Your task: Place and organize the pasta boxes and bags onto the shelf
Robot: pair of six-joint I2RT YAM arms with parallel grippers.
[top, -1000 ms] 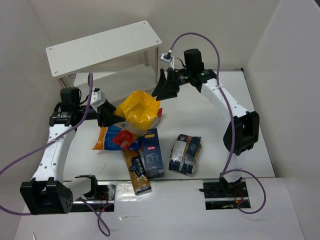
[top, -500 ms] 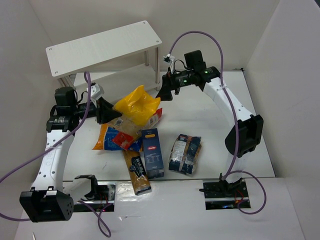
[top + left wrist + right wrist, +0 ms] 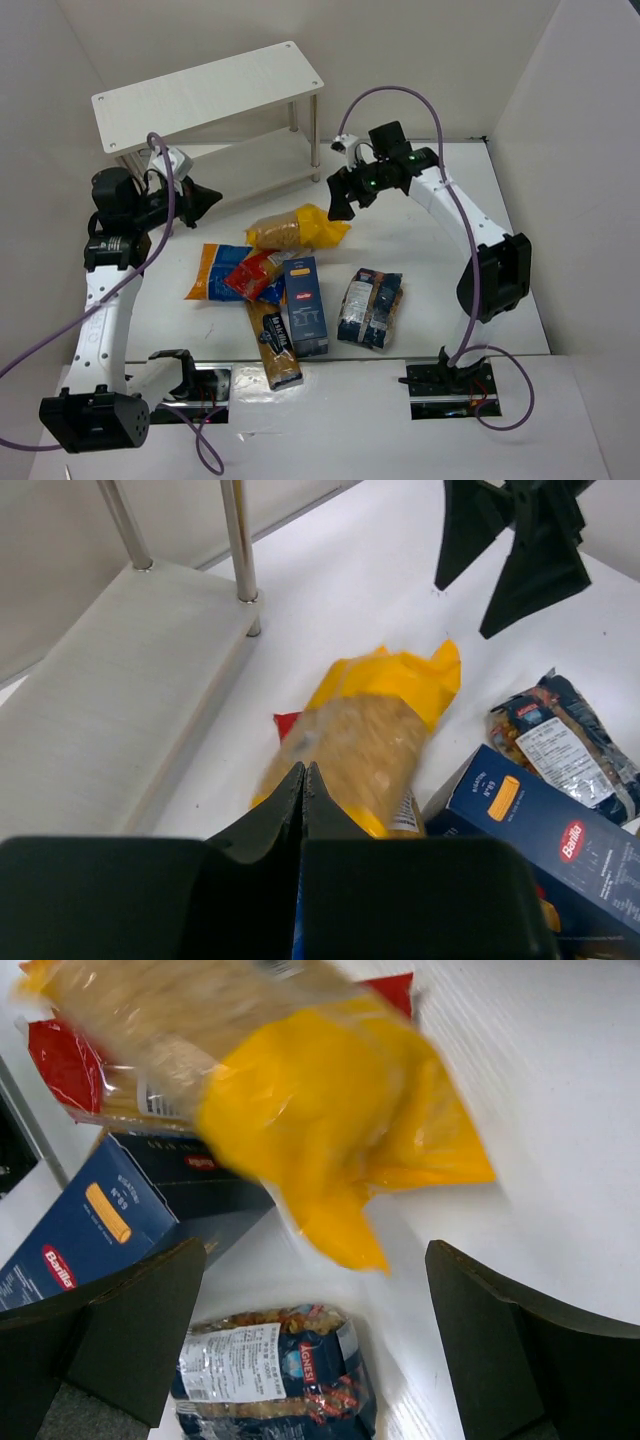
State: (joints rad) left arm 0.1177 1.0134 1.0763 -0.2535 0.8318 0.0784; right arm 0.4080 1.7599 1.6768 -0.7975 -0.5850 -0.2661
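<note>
Bench [image 3: 430,240] near the arm bases held a brown packet [image 3: 273,345], blue box [image 3: 305,303] and dark bag [image 3: 370,307]; a yellow bag [image 3: 295,228] lay flat just beyond. The left tool [image 3: 303,772] was pinched shut, empty; the right tool [image 3: 315,1250] gaped wide near the yellow bag, apart from it. Farthest stood the white shelf [image 3: 210,95].

Shelf [image 3: 210,95] at 11 o'clock: white boards, matt with a fine linear grain, on polished metal legs [image 3: 238,540]. Yellow bag [image 3: 297,229] mid-table is glossy plastic film with a clear window. The dark clear bag [image 3: 370,307] at its 5 o'clock is shiny crinkled film, and the dark blue box [image 3: 304,305] is smooth satin card. Left gripper [image 3: 303,772] and right gripper [image 3: 313,1252]: matt black plastic; table [image 3: 420,250] matt white.
</note>
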